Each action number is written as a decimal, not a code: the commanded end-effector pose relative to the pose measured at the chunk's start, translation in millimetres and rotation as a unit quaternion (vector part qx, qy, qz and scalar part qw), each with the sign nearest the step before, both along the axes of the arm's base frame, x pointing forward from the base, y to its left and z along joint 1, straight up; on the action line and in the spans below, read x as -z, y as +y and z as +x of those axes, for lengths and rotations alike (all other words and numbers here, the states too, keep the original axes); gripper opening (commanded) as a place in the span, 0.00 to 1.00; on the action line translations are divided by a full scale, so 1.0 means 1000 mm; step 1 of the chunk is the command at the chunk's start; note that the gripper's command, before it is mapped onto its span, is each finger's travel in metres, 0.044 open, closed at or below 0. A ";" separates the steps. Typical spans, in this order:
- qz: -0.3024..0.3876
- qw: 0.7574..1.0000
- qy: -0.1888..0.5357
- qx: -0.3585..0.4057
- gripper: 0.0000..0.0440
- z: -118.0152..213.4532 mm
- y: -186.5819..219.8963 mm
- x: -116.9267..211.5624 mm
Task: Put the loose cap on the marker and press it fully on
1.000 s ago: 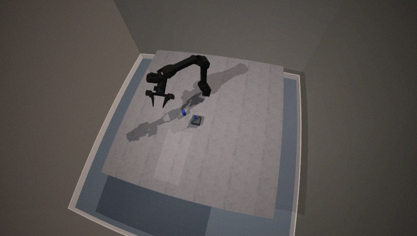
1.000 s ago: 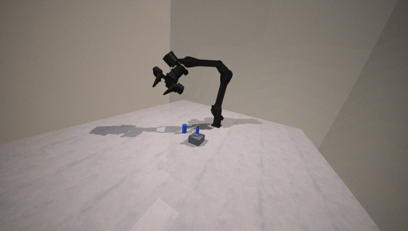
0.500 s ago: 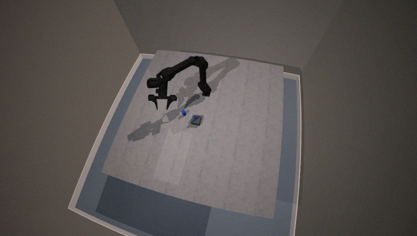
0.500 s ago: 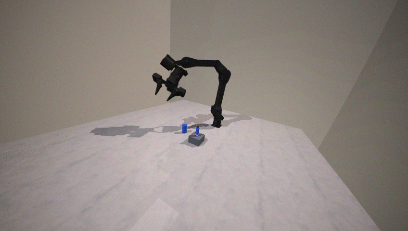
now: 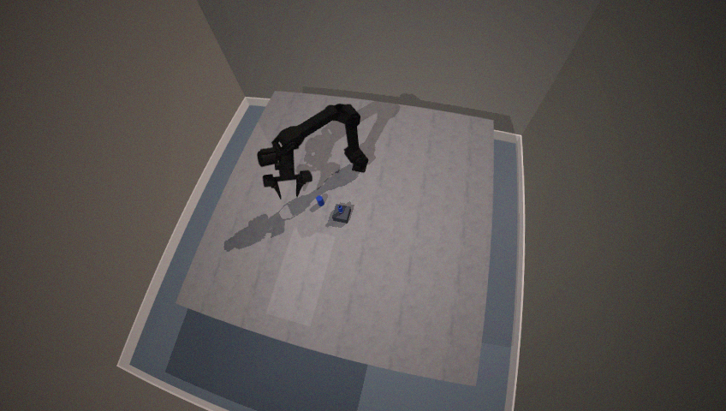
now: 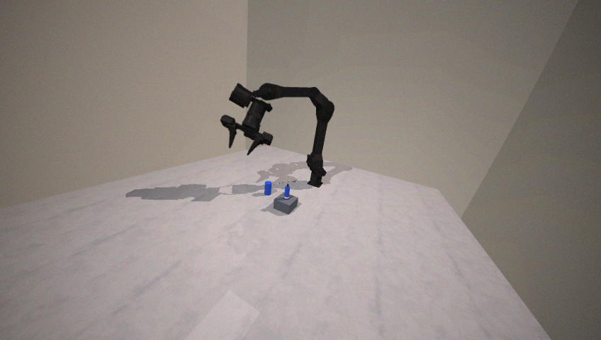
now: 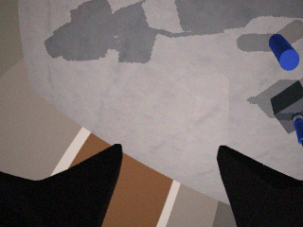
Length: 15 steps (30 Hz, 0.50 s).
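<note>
The blue cap [image 5: 319, 200] [image 6: 267, 188] [image 7: 284, 53] stands upright and loose on the table. The blue marker [image 5: 340, 208] [image 6: 286, 192] [image 7: 298, 126] stands upright in the dark grey holder block [image 5: 341, 220] [image 6: 285, 205] [image 7: 287, 98], with its dark tip bare and pointing up. The cap is beside the block, not touching it. My gripper [image 5: 288, 197] [image 6: 239, 150] [image 7: 170, 151] is open and empty. It hangs well above the table, to the left of the cap in the top and exterior views. In the wrist view the cap, block and marker are at the right edge, partly cut off for the block and marker.
The pale table [image 5: 407, 265] [image 6: 337, 261] [image 7: 189, 90] carries the arm's base behind the block. Shadows of the arm lie across the table near the cap. A lighter rectangular patch [image 5: 301, 280] shows on the table in front of the cap.
</note>
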State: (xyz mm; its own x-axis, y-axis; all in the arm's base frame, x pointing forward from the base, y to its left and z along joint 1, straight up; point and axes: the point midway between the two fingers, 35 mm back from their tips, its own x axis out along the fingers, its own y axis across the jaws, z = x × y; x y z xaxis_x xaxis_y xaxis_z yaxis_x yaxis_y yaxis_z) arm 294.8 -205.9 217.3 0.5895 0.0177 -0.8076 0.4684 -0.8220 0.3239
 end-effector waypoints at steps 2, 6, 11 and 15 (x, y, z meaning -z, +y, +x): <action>0.003 1.000 0.023 -0.004 0.71 -0.002 0.002 0.008; 0.006 0.999 0.043 -0.008 0.71 -0.004 0.005 0.015; 0.009 0.997 0.069 -0.013 0.71 -0.007 0.009 0.023; 0.012 0.996 0.089 -0.017 0.71 -0.009 0.012 0.029</action>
